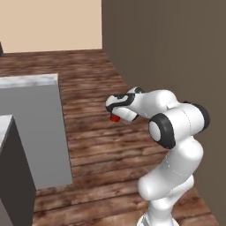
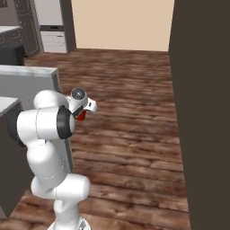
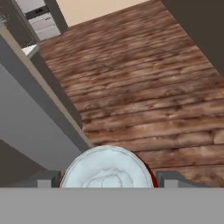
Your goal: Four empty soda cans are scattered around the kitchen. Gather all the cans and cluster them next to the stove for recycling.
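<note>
STEP: carrying one can | GRIP: two-finger gripper (image 3: 107,181) clamped on small red soda can with silvery top (image 3: 106,168) | WHERE: above wood plank floor (image 3: 144,92), grey counter (image 1: 33,128) to left | NEXT: likely drive to stove, set can beside it

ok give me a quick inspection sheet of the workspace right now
surface: wood plank floor, bare where seen
job's things: one red can with silvery top, held up off the floor; stove not seen
clutter: nothing seen
grippers: claw shut on the can, a finger on each side
cables: nothing seen
surroundings: grey counter block with pale marble top to the arm's left, dark brown wall to its right, beige wall far ahead
</note>
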Motion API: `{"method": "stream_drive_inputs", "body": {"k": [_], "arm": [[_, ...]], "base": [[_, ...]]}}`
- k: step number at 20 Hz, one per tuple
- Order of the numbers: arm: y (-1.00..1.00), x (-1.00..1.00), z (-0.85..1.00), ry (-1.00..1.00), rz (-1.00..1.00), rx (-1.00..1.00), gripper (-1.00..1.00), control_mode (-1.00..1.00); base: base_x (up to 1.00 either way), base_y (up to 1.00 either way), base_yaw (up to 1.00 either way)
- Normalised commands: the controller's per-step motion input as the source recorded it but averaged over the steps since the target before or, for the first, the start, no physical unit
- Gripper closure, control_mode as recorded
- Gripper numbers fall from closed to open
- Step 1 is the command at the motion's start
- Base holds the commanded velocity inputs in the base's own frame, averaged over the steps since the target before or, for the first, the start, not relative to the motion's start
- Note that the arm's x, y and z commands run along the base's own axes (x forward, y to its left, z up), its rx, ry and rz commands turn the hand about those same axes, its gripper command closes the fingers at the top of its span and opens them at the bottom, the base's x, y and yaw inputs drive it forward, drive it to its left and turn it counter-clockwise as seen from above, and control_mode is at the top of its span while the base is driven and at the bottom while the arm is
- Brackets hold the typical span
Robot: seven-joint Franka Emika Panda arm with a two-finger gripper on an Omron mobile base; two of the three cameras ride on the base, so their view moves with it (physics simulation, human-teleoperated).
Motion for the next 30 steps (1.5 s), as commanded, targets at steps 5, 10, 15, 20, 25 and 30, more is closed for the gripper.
{"method": "stream_drive_inputs", "body": {"k": [5, 10, 15, 20, 25, 30], "arm": [[0.00, 0.00, 0.00, 0.00, 0.00, 0.00, 1.00, 1.00], [0.00, 0.00, 0.00, 0.00, 0.00, 0.00, 1.00, 1.00], [0.00, 0.00, 0.00, 0.00, 0.00, 0.00, 1.00, 1.00], [0.00, 0.00, 0.00, 0.00, 0.00, 0.00, 1.00, 1.00], [0.00, 0.00, 0.00, 0.00, 0.00, 0.00, 1.00, 1.00], [0.00, 0.00, 0.00, 0.00, 0.00, 0.00, 1.00, 1.00]], "base": [[0.53, -0.30, -0.01], [0.59, -0.30, -0.03], [0.61, -0.30, -0.03], [0.64, -0.30, -0.03], [0.61, -0.28, -0.02], [0.59, -0.22, -0.02]]}}
